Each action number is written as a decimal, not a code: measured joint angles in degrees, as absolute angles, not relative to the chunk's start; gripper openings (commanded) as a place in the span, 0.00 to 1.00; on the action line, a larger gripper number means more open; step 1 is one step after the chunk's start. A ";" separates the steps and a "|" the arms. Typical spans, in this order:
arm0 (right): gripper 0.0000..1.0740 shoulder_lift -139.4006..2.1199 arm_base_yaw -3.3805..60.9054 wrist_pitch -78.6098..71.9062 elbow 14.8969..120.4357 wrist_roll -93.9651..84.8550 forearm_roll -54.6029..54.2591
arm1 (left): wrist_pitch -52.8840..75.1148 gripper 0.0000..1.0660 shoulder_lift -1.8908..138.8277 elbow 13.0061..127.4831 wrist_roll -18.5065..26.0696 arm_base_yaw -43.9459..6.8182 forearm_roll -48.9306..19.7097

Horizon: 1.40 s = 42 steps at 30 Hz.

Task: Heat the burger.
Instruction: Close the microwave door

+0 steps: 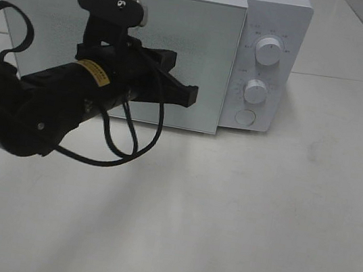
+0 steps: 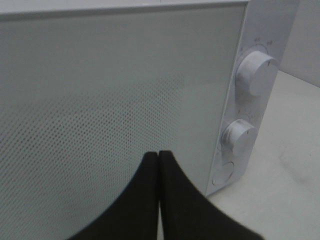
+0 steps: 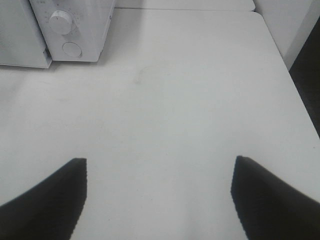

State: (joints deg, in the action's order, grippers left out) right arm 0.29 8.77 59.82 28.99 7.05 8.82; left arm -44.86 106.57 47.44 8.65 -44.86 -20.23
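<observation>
The burger is out of view. A white microwave (image 1: 273, 26) stands at the back of the table, its glass door (image 1: 183, 34) almost shut, standing slightly proud of the body. My left gripper (image 1: 191, 95) is shut and empty, its tips right at the door's front; in the left wrist view the closed fingers (image 2: 159, 165) point at the door (image 2: 100, 100). My right gripper (image 3: 159, 167) is open and empty over the bare table, out of the exterior view.
The microwave has two round knobs (image 1: 269, 51) (image 1: 255, 91) and a round button (image 1: 245, 117) on its right panel. The white table (image 1: 238, 213) stretches in front; its right edge shows in the right wrist view (image 3: 295, 85). A black cable (image 1: 132, 142) hangs under my left arm.
</observation>
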 measured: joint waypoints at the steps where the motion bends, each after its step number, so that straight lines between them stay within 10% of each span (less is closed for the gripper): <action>1: 0.71 0.29 8.77 59.82 28.99 7.05 8.82 | -44.35 0.00 106.97 48.47 9.63 -45.09 -21.26; 24: 0.71 0.29 8.77 59.82 28.99 7.05 8.82 | -35.41 0.00 115.05 67.21 33.69 -47.10 -43.54; 42: 0.71 0.29 8.77 59.82 28.99 7.05 8.71 | -27.33 0.00 118.03 73.74 36.21 -45.32 -44.98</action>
State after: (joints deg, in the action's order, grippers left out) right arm 0.29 8.77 59.82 28.99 7.05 8.71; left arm -27.33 118.03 73.74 36.21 -45.32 -44.98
